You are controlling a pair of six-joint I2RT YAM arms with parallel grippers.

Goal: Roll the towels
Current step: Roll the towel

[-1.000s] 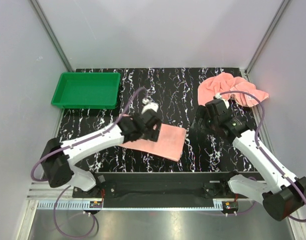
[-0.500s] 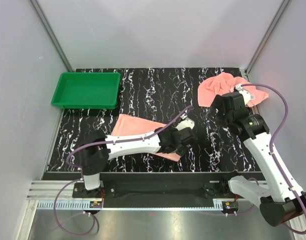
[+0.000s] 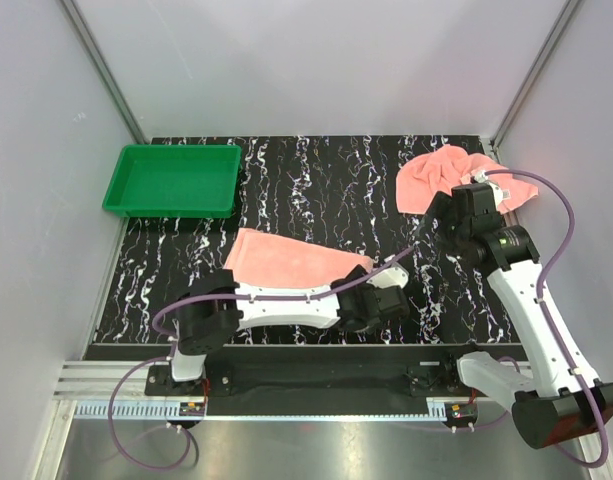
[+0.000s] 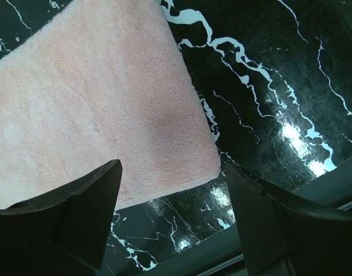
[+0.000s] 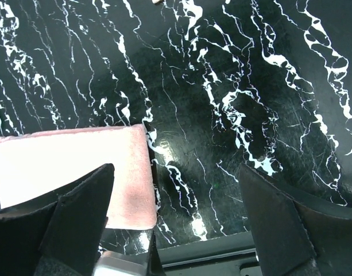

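One salmon-pink towel (image 3: 286, 262) lies flat on the black marbled table, left of centre. It also shows in the left wrist view (image 4: 89, 103) and the right wrist view (image 5: 72, 167). A second towel (image 3: 448, 175) lies crumpled at the back right. My left gripper (image 3: 379, 300) hovers open and empty over the flat towel's near right corner (image 4: 176, 230). My right gripper (image 3: 444, 218) is open and empty (image 5: 176, 230), raised above the table just in front of the crumpled towel.
A green tray (image 3: 171, 180) stands at the back left. The left arm lies low along the table's near edge (image 3: 286, 345), in front of the flat towel. Grey walls close in the left, back and right.
My left arm has swung right and toward the near edge, still over the flat towel's near right part; the rest of the towel lies uncovered. My right gripper has drawn back toward the crumpled towel.
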